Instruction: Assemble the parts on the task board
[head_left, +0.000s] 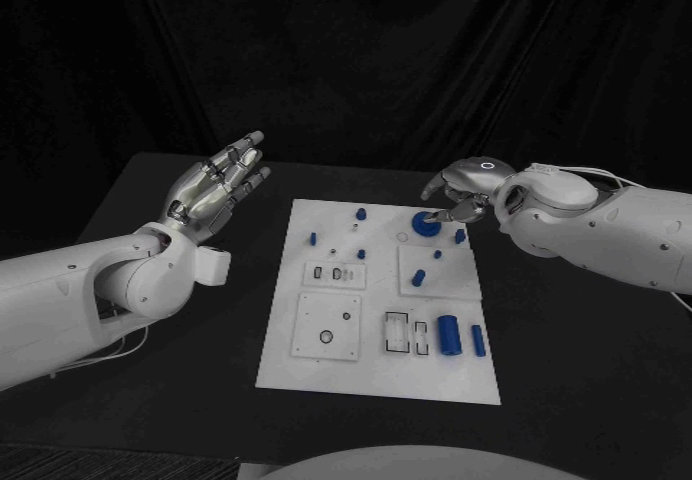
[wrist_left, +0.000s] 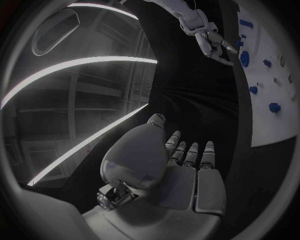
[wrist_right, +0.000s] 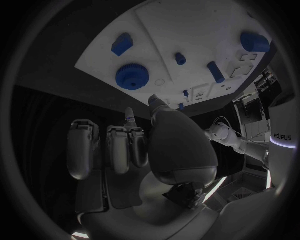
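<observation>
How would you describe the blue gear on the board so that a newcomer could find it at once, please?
Start at the white board and go to its far right corner, just below the right hand. The blue gear lies there; it is a wide toothed disc, while its neighbours are small pegs.

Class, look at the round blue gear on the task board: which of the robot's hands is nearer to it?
The right hand is nearer, hovering just beside the gear. The left hand is raised off the board's far side.

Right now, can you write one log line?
left hand: raised, holds nothing | right hand: by blue gear, holds nothing | task board: parts unassembled
</observation>
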